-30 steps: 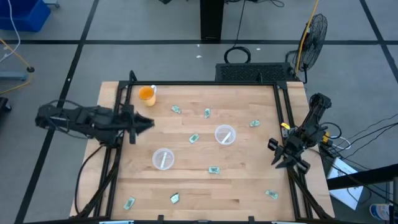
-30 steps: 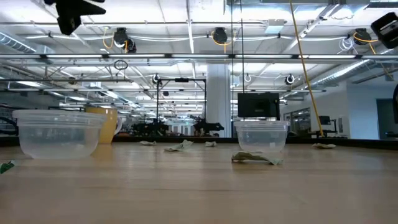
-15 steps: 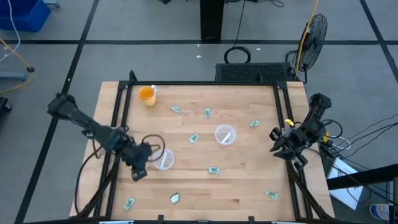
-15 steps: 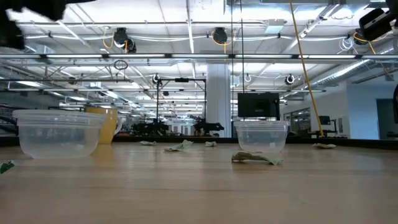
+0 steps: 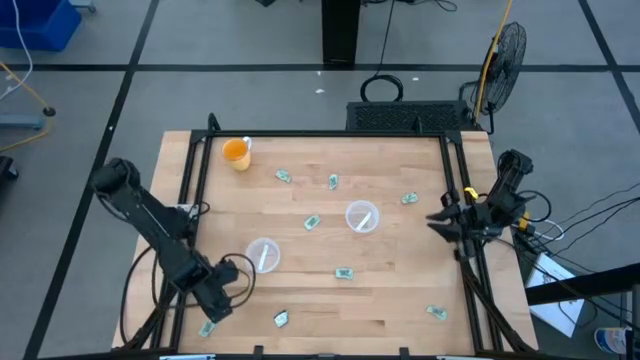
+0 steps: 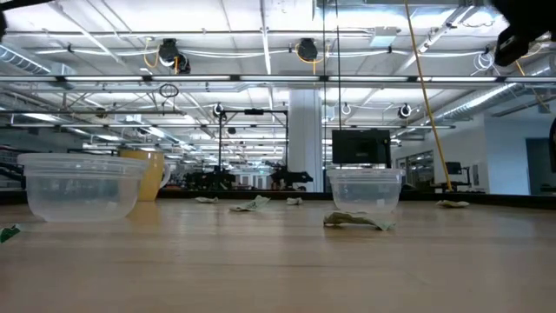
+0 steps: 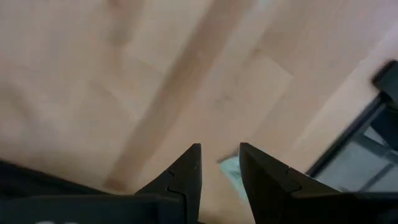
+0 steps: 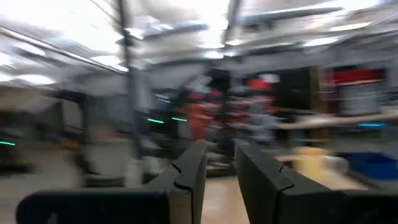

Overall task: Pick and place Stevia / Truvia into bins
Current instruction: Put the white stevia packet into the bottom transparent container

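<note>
Several pale green and white Stevia sachets lie flat on the wooden table, among them one (image 5: 207, 326) at the near left corner, one (image 5: 281, 318) beside it and one (image 5: 344, 272) mid-table. Two clear cups stand upright, one (image 5: 262, 255) on the left and one (image 5: 362, 217) at the centre. My left gripper (image 5: 215, 303) hangs open just above the corner sachet (image 7: 229, 169), which shows past its fingertips in the left wrist view. My right gripper (image 5: 437, 220) is raised near the right edge, a narrow gap between its fingers, holding nothing.
An orange-filled cup (image 5: 236, 152) stands at the far left corner. Black frame rails (image 5: 190, 200) run along the left and right table edges. More sachets lie near the far edge (image 5: 284, 176) and at the near right (image 5: 437, 312). A sachet lies between the cups.
My left arm has swung from the far left of the table toward the near edge, past the left cup, and now hangs over the near left corner sachet. My right gripper has moved a little toward the far edge and turned. No sachet or cup has moved.
</note>
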Available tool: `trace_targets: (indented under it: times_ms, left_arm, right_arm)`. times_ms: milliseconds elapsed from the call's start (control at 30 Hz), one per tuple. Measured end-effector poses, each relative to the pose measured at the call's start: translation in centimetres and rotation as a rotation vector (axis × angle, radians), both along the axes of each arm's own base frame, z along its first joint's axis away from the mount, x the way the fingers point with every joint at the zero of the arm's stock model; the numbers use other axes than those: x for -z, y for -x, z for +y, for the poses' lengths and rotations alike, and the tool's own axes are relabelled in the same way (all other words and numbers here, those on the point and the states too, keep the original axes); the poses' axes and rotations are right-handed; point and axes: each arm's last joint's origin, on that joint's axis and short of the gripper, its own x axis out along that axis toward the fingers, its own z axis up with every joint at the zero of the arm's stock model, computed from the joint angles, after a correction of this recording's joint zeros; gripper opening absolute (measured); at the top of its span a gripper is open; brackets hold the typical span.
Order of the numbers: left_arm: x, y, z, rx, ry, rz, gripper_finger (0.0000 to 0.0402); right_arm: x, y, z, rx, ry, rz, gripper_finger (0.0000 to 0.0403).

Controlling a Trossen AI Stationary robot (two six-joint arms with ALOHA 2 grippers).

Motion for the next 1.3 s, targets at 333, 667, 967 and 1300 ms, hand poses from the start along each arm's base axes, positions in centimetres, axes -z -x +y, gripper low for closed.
trace_targets:
  times_ms: [333,667,967,1300]
  left_arm:
    - [2.6,0.7,-3.0,0.034,0.046,0.142,0.0113]
    - [5.2,1.4,-5.6,0.102,0.028,0.1,0.0113]
    - [6.6,1.2,-5.8,0.099,-0.021,0.131,0.0113]
    - [6.7,1.4,-5.4,0.134,-0.06,0.15,0.004]
  right_arm:
    - [0.2,0.0,-0.3,0.149,0.118,0.068,0.0077]
    - [0.0,0.0,-0.4,0.184,0.228,0.069,0.0077]
    - [-0.6,0.3,-0.7,0.209,0.222,0.031,0.0077]
    - [-0.6,0.3,-0.7,0.201,0.197,0.028,0.0077]
